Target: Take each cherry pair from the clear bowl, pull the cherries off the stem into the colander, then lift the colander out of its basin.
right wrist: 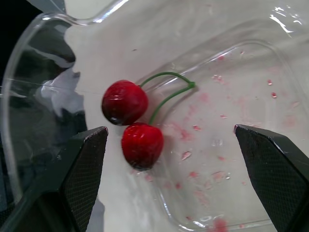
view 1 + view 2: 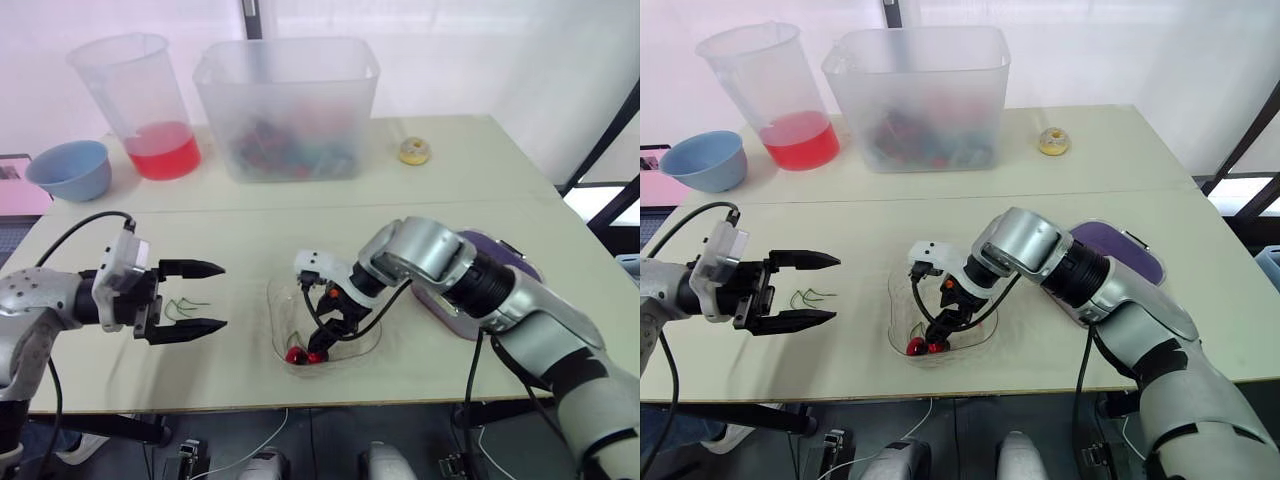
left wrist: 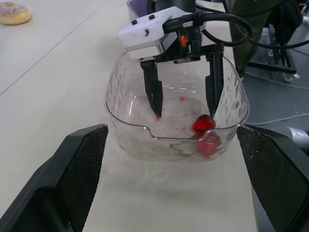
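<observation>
Cherry pair (image 1: 133,121): two glossy dark-red cherries, touching each other, joined by thin green stems that meet at one knot. It lies inside the clear bowl (image 3: 125,145), against the wall nearest the robot; pink juice specks mark the bowl floor. Right gripper (image 3: 184,115) reaches into the bowl, fingers spread and pinching nothing, one fingertip just beside the cherries. Left gripper (image 2: 222,296) hovers beside the bowl over the surface (image 2: 450,200), fingers spread and empty. Bare green stems (image 2: 185,305) lie near it.

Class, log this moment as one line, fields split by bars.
right end effector: open, in bowl by cherry pair | left end effector: open, empty, beside bowl | loose stems: on table
</observation>
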`<control>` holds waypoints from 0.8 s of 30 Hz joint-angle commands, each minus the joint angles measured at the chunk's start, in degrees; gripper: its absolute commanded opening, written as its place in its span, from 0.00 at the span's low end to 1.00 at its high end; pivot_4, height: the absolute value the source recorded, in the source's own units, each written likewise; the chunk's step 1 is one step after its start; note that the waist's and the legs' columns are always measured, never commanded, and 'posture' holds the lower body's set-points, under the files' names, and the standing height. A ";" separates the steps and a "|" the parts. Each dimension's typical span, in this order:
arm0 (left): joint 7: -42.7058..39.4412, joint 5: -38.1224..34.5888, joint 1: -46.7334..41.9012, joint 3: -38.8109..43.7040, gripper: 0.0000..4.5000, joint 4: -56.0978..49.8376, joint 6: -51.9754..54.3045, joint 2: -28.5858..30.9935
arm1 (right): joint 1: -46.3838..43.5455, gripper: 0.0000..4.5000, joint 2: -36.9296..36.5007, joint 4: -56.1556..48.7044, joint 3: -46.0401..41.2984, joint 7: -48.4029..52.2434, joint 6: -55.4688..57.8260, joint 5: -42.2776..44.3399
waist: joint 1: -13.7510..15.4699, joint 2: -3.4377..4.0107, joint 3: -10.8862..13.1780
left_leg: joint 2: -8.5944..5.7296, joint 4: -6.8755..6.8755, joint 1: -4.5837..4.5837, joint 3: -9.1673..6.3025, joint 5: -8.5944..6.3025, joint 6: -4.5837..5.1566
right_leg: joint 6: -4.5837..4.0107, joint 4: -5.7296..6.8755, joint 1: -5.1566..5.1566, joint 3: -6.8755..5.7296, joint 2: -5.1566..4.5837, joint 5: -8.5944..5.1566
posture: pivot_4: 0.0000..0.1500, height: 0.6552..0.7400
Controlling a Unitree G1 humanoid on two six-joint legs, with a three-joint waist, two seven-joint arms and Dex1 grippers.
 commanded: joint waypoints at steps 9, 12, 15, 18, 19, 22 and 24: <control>0.79 -0.95 1.84 1.80 1.00 -1.88 0.93 1.90 | -0.16 0.71 0.67 -1.56 3.70 7.34 -4.11 -3.64 | -0.03 0.00 0.00 | 0.01 -0.02 0.00 0.00 0.00 0.00 | 0.00 0.00 -0.02 0.00 0.01 0.00 | 1.00 1.00; 1.15 -0.70 2.01 1.46 1.00 -2.31 0.77 1.78 | 0.17 0.71 1.42 -0.45 3.86 7.65 -4.70 -4.85 | -0.01 0.00 0.00 | 0.01 -0.01 0.00 0.00 0.00 -0.01 | 0.00 0.00 -0.02 0.00 0.01 0.00 | 1.00 1.00; 1.35 -0.57 2.04 1.32 1.00 -2.61 0.76 1.72 | 0.54 0.71 1.77 0.01 4.18 8.18 -5.24 -5.94 | -0.01 0.00 0.00 | 0.01 -0.02 0.00 0.00 0.00 -0.01 | 0.00 -0.01 -0.02 0.00 0.01 0.00 | 1.00 1.00; 1.46 -0.37 1.82 1.27 1.00 -2.49 0.72 1.76 | 0.98 0.54 1.62 0.17 4.80 9.00 -6.86 -7.39 | 0.00 0.00 0.00 | 0.01 -0.02 0.00 0.00 0.00 -0.01 | 0.00 -0.01 -0.02 0.00 0.00 0.00 | 1.00 1.00; 1.54 -0.38 1.84 1.30 1.00 -2.54 0.78 1.76 | 1.06 0.43 1.58 0.24 4.97 9.32 -7.34 -7.87 | -0.01 0.00 0.00 | 0.01 -0.02 0.00 -0.01 0.01 -0.01 | 0.00 -0.01 -0.02 0.00 0.00 0.00 | 1.00 1.00; 1.67 -0.54 2.09 1.44 1.00 -2.80 0.95 1.76 | 1.18 0.12 1.45 0.00 5.22 10.34 -8.05 -8.72 | -0.01 0.00 0.00 | 0.01 -0.02 0.00 0.00 0.01 -0.01 | 0.00 0.00 -0.02 0.00 0.00 0.00 | 1.00 1.00; 1.71 -0.52 2.20 1.48 1.00 -2.87 0.97 1.78 | 1.20 0.12 1.38 -0.41 5.26 11.16 -8.47 -9.16 | -0.01 0.00 0.00 | 0.01 -0.02 0.00 0.00 0.01 -0.01 | 0.00 -0.01 -0.03 0.00 0.01 0.00 | 1.00 1.00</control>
